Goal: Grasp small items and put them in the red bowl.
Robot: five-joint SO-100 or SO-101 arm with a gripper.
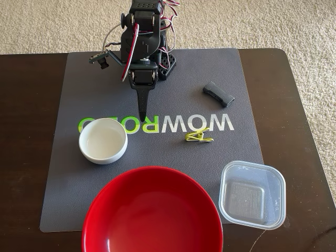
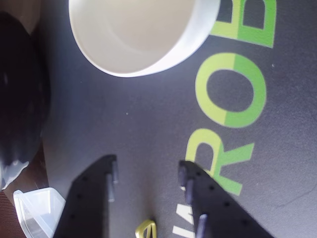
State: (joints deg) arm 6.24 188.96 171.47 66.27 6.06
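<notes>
The red bowl [image 1: 152,212] stands at the mat's front edge, wide and glossy. Behind it to the left sits the small white bowl [image 1: 103,140], which fills the top of the wrist view [image 2: 138,39]. A yellow-green clip [image 1: 199,137] lies right of centre; its tip shows in the wrist view [image 2: 146,229]. The dark grey clip [image 1: 218,93] lies further back right. A clear square container [image 1: 252,194] sits at the front right, with one corner in the wrist view [image 2: 37,210]. My gripper [image 1: 143,114] [image 2: 147,168] hangs open over the mat's lettering, holding nothing, right of the white bowl in the fixed view.
A grey mat [image 1: 68,184] with WOWROBO lettering covers the dark wooden table [image 1: 26,157]. The arm's base [image 1: 157,60] stands at the mat's back edge. Carpet lies beyond the table. A dark rounded shape [image 2: 20,99] fills the left edge of the wrist view.
</notes>
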